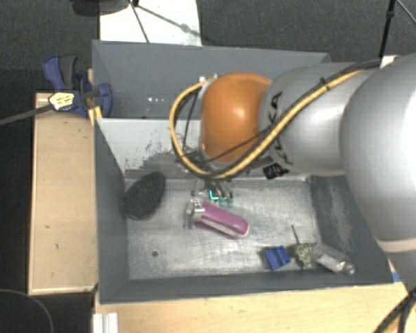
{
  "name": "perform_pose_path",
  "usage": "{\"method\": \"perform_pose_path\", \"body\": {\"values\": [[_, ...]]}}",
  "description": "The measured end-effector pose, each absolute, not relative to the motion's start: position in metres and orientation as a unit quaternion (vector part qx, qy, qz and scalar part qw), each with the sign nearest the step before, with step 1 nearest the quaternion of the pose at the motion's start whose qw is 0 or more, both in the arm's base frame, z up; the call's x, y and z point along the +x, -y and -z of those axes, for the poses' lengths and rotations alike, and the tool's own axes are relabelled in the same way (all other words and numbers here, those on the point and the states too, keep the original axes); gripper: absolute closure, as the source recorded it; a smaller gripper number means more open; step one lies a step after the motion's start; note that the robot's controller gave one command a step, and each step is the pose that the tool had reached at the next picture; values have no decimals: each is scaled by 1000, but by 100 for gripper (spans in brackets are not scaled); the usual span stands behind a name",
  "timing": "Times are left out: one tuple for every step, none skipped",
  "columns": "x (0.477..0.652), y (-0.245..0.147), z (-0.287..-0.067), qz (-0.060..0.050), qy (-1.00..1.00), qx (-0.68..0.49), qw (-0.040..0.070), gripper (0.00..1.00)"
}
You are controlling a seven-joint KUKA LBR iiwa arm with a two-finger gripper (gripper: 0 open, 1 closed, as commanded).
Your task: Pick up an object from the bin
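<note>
Camera view | tool over pink cylinder (centre of bin) | contact unclear

You see a dark, speckled floor on the far and the left side. A white sheet lies on it far away, and a thin black cable runs at the far right.

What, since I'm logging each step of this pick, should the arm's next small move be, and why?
Probably a short drop straight down onto the pink cylinder. The gripper hangs over its upper-left end, mid-bin. The dark oval pad to the left and the blue piece at lower right lie apart from it, so nothing seems to crowd the approach.
</note>
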State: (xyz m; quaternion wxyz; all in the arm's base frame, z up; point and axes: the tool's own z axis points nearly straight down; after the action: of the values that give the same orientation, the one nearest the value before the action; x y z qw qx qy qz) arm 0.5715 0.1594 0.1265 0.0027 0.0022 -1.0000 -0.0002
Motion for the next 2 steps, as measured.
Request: {"method": "perform_pose_path", "body": {"values": [[531,-104,-71,0,994,106,-2,0],[534,-69,-71,0,997,82,0,0]]}}
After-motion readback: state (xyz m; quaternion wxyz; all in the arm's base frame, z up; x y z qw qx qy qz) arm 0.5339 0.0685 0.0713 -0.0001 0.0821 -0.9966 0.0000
